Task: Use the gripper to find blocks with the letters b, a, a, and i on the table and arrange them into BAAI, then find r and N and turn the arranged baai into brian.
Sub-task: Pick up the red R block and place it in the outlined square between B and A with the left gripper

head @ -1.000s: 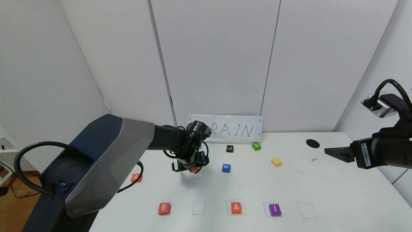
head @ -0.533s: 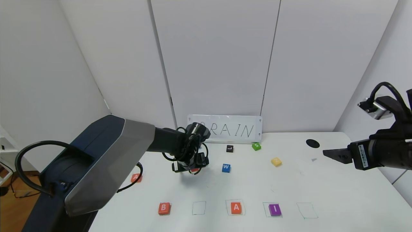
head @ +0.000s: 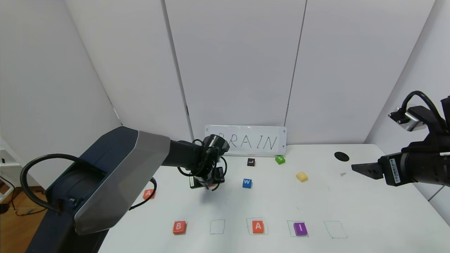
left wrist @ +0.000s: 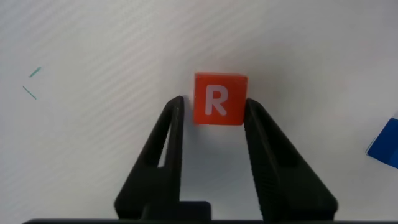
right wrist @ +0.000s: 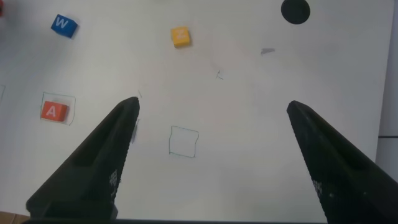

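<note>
R [left wrist: 218, 99], the orange block with the white letter, lies on the table [head: 351, 211] a little left of the blue W block [head: 247, 183], and that blue block serves as the landmark for everything else. The left gripper [left wrist: 213, 107] is down over R with one finger on each side of it; the fingers [left wrist: 169, 134] sit close against the block's side faces, though the left wrist view leaves a sliver of white on one side, so I judge the grip to be closing rather than firmly made. R lies straight ahead between the fingertips, its letter upright toward the wrist, and being square it has no long axis to favour.

Nearer the robot than the W block runs the row of drawn squares: the orange B [head: 179, 227] to the left, then an empty square [head: 217, 226], the orange A [head: 258, 226], the purple I [head: 300, 228] and one more empty square. The second A [head: 149, 193] lies well left of the W block, and the yellow N [head: 301, 176] just right of it.

The right gripper [head: 362, 168] hovers spread wide and empty, far to the right of the W block. The left arm is plainly the nearer one to R, and the empty square beside B seems the likely target for it.
</note>
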